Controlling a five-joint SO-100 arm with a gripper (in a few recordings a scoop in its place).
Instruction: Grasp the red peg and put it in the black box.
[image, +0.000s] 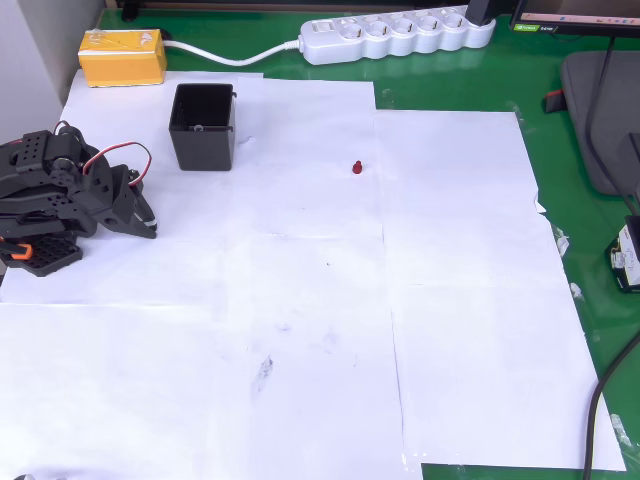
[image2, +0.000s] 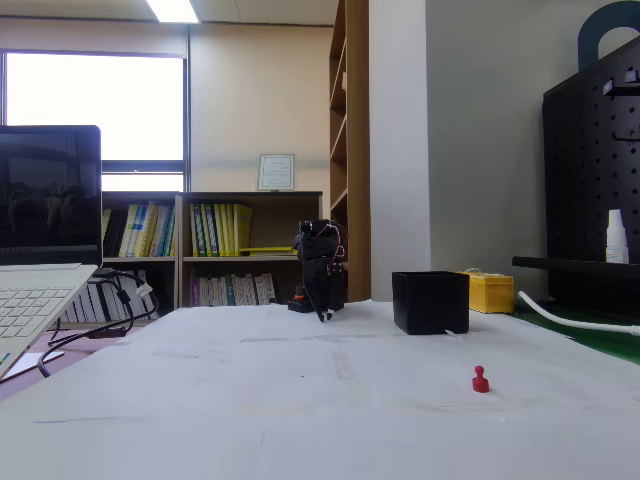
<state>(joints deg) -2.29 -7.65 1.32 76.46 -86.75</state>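
- The tiny dark-red plastic peg with a rounded head (image: 356, 167) stood upright on the white paper sheets (image: 300, 300) covering the green table (image: 590, 250), alone in open space, right of the box in the overhead view and well apart from it.
- In the fixed view the same peg (image2: 480, 379) stood nearer the camera than the box and a little to its right, with nothing around it, which should leave room for a grasp from above.
- The small square black plastic box with tall walls (image: 203, 127) sat open-topped near the far left of the paper; its interior looked empty apart from a small pale spot on the near wall that I could not identify.
- The black arm's gripper (image: 140, 215) lay folded low at the left edge of the overhead view, just near of the box and far from the peg, apparently a resting pose before any reach.
- Its jaws looked closed to a point and held nothing, though the fixed view (image2: 322, 312) was too small to confirm.
- A yellow rectangular block (image: 122, 56) lay beyond the box, next to a white power strip (image: 400, 35).
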